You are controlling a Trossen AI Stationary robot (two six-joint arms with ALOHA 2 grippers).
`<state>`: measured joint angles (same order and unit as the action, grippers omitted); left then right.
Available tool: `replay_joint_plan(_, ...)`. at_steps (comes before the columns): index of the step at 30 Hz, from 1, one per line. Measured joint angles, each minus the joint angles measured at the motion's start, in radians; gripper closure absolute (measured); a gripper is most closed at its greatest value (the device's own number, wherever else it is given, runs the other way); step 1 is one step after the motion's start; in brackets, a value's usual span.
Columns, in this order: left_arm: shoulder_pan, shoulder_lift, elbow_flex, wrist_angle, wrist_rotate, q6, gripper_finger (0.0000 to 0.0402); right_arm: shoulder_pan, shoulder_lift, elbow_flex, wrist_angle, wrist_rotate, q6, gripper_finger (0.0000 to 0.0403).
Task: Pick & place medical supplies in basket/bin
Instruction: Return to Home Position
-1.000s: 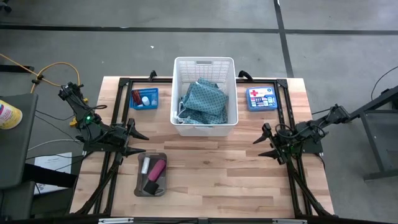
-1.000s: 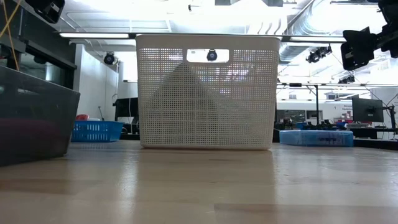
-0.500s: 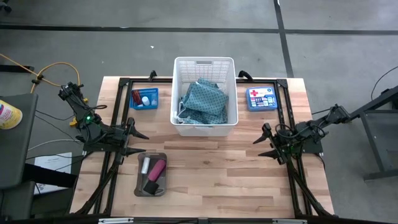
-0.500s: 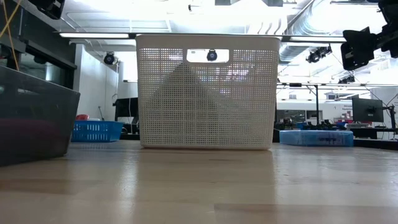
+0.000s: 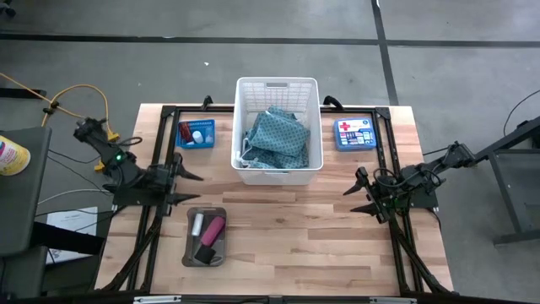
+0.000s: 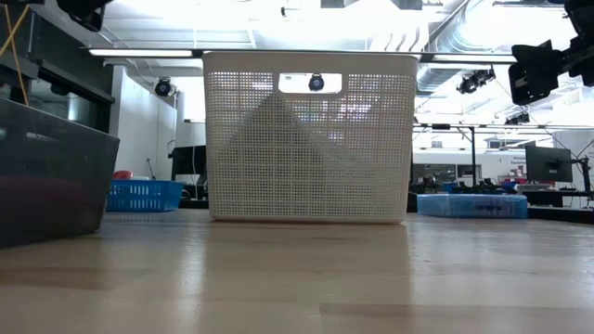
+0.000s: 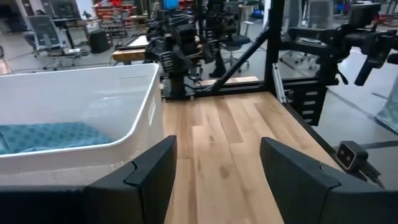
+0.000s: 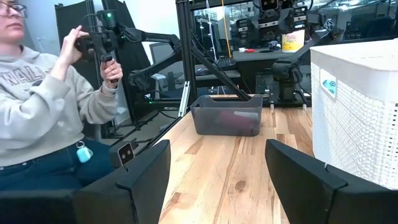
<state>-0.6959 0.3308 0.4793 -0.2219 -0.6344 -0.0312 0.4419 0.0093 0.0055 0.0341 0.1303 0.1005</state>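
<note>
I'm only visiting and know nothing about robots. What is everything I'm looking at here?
table: one, light wood, under everything
white basket: one, white, back middle of the table
teal cloths: one heap, count unclear, teal dotted, inside the white basket
small basket: one, blue, left of the white basket
flat box: one, blue with red cross, right of the white basket
tray: one, grey, front left
pink cylinder: one, pink, in the tray
white tube: one, white, in the tray
black block: one, black, in the tray
person: one, grey sweatshirt, beside the table
left gripper: dark, open, left side
right gripper: dark, open, right side
</note>
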Motion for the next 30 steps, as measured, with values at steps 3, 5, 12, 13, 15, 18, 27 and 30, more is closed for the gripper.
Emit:
replay_joint_plan(3,0.097,-0.019,-0.001,-0.021,0.110,0.013,0.0178,0.000,0.000,0.000,0.000,0.000,0.000,0.0153)
replay_joint_plan(5,0.169,-0.025,-0.006,-0.024,0.211,0.028,0.0178,0.000,0.000,0.000,0.000,0.000,0.000,0.0153)
replay_joint_plan(12,0.451,-0.025,-0.006,-0.040,0.528,0.051,0.0178,0.000,0.000,0.000,0.000,0.000,0.000,0.0153)
replay_joint_plan(13,0.490,-0.025,-0.007,-0.041,0.572,0.057,0.0178,0.000,0.000,0.000,0.000,0.000,0.000,0.0153)
replay_joint_plan(15,0.566,-0.025,-0.013,-0.039,0.650,0.066,0.0178,0.000,0.000,0.000,0.000,0.000,0.000,0.0153)
replay_joint_plan(18,0.661,-0.025,-0.030,-0.039,0.765,0.071,0.0178,0.000,0.000,0.000,0.000,0.000,0.000,0.0153)
replay_joint_plan(27,0.747,-0.114,-0.152,0.058,0.826,0.057,0.0178,0.000,0.000,0.000,0.000,0.000,0.000,0.0153)
replay_joint_plan(30,0.746,-0.170,-0.200,0.091,0.782,0.045,0.0178,0.000,0.000,0.000,0.000,0.000,0.000,0.0153)
